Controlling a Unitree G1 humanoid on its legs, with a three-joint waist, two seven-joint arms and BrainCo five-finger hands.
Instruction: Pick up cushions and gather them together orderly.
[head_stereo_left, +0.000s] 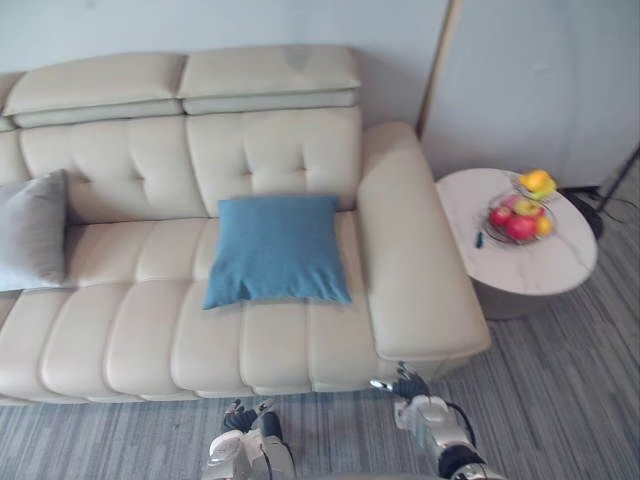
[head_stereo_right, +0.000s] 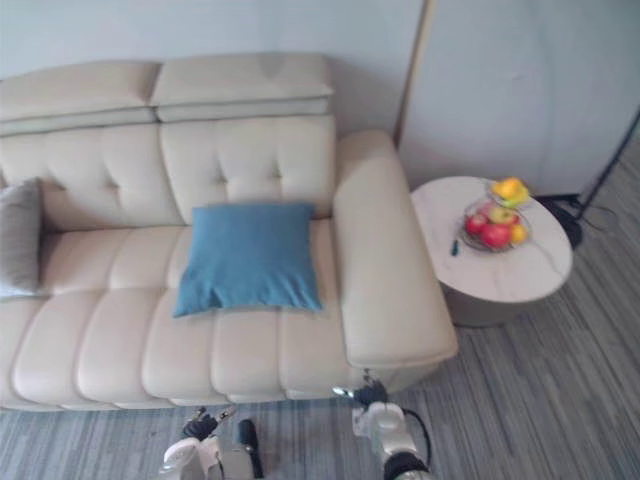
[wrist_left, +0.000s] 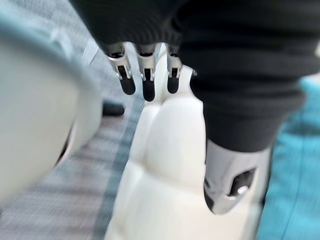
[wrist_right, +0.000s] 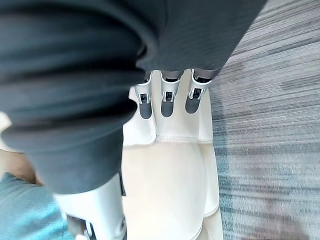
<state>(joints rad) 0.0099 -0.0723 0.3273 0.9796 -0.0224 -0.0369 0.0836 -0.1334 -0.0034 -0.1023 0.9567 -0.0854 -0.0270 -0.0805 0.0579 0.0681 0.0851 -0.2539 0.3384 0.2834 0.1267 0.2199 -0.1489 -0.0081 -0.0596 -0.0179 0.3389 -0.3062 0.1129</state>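
Note:
A blue cushion (head_stereo_left: 277, 249) lies flat on the right seat of the cream sofa (head_stereo_left: 120, 330), leaning slightly against the backrest. A grey cushion (head_stereo_left: 32, 230) stands at the sofa's far left, partly cut off by the view's edge. My left hand (head_stereo_left: 243, 447) hangs low in front of the sofa's front edge, fingers (wrist_left: 145, 82) straight and holding nothing. My right hand (head_stereo_left: 425, 412) is near the sofa's right front corner, its fingers (wrist_right: 167, 102) relaxed and empty too. Both hands are well short of the cushions.
The sofa's wide right armrest (head_stereo_left: 410, 250) lies between the seat and a round white side table (head_stereo_left: 545, 270) carrying a wire bowl of fruit (head_stereo_left: 522, 212). Grey striped carpet (head_stereo_left: 560, 400) covers the floor in front.

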